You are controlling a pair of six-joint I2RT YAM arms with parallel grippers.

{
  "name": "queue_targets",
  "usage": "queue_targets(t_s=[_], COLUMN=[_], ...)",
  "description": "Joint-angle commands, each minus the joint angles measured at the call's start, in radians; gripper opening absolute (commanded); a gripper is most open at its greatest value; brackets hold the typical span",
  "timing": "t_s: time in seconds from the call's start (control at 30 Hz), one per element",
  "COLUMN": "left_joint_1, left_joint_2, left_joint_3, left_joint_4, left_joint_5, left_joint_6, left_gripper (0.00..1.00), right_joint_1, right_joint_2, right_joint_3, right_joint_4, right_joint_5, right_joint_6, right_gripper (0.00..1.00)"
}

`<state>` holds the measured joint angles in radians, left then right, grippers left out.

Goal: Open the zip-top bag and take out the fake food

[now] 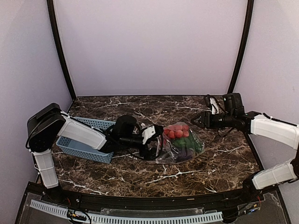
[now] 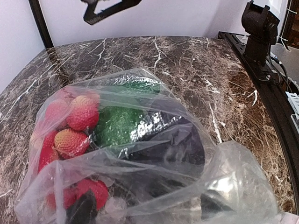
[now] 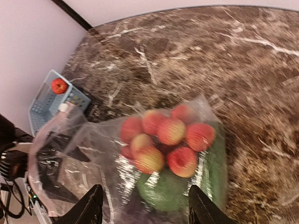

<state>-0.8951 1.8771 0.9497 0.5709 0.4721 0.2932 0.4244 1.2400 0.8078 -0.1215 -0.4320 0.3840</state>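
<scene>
Zip-top bag (image 1: 183,148) lies mid-table with the fake food (image 1: 177,132) inside, its mouth draped over the left gripper (image 1: 152,140), jaws spread and pinching nothing, probably to hold it agape; right gripper (image 1: 198,122) hovers beside the far end, parted, empty, apparently ready to grasp it.

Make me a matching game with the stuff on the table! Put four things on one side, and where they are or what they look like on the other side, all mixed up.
Things:
1. cluster of red balls
2. round red piece
3. basket
4. zip-top bag

Matches:
a. clear and crinkly
b. light blue with little holes
c. inside the bag
d. in the basket

Right pairs: 1-c, 2-d, 3-b, 4-a
</scene>
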Motion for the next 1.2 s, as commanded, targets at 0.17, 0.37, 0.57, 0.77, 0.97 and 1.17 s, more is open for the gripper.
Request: queue_targets(t_s=[0.17,0.37,0.57,0.77,0.97,1.17], left_joint_1=[-0.007,-0.024,-0.032,-0.049,-0.068,-0.088], left_joint_2=[0.042,0.075,0.114,0.149,0.182,0.214], left_joint_3=[-0.03,-0.036,-0.034,-0.029,-0.004,0.023], left_joint_4=[0.084,0.102,0.099,0.12,0.147,0.175], left_joint_5=[0.072,0.058,0.042,0.015,-0.003,-0.035], left_joint_6=[0.039,0.068,0.107,0.156,0.189,0.214], left_gripper=[0.8,0.84,0.88,0.91,0.98,0.99], right_joint_1=[-0.1,-0.124,-0.131,-0.13,-0.127,-0.089], right_joint_2=[0.066,0.139,0.192,0.221,0.236,0.235], right_joint_3=[-0.101,-0.154,-0.189,-0.219,-0.254,-0.272], right_joint_4=[-0.071,0.004,0.074,0.115,0.176,0.201], right_joint_5=[0.053,0.042,-0.024,-0.078,-0.148,-0.167], right_joint_6=[-0.061,-0.066,-0.058,-0.054,-0.025,-0.005], right_gripper=[0.59,0.54,0.36,0.15,0.0,0.0])
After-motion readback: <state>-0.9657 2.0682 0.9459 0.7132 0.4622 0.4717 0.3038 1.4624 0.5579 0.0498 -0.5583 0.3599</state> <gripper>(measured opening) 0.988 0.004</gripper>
